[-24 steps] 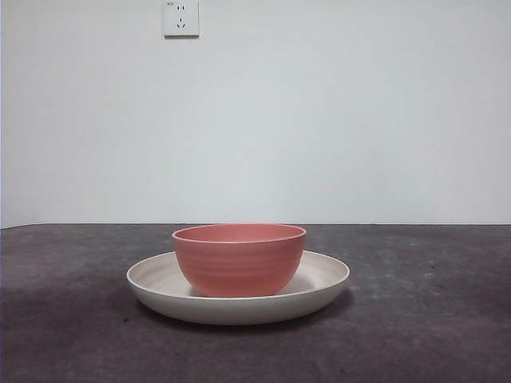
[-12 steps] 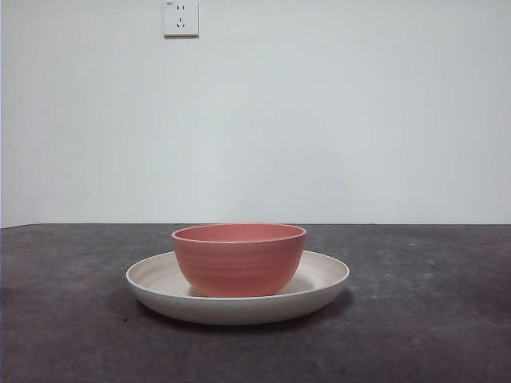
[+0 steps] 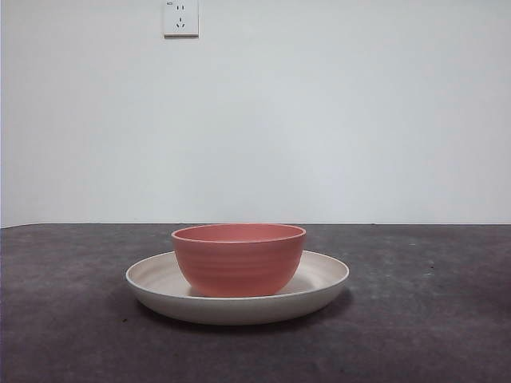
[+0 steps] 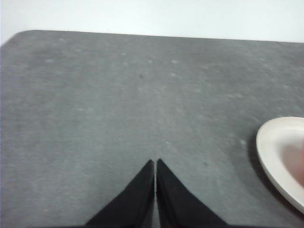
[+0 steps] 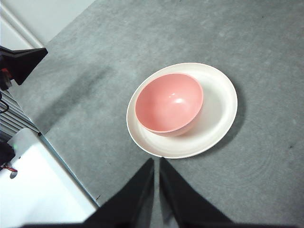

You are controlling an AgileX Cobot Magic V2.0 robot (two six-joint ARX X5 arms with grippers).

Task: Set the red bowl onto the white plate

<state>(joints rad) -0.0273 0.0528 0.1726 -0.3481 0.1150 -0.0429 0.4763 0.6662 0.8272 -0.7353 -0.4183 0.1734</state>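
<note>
**Plain wall, dark surface**

A bare white wall (image 3: 319,120) fills the back of the front view, evenly lit. A white power socket (image 3: 181,17) sits high on it, left of centre. Below, a dark grey, faintly mottled surface (image 3: 415,319) runs level to the wall's foot; one corner (image 4: 21,35) of it is rounded.

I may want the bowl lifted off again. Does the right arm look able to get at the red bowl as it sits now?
Probably yes. The red bowl sits open-side up on the white plate with nothing over or beside it. The right gripper is above the table near the plate, jaws shut, so it would need to open first.
</note>
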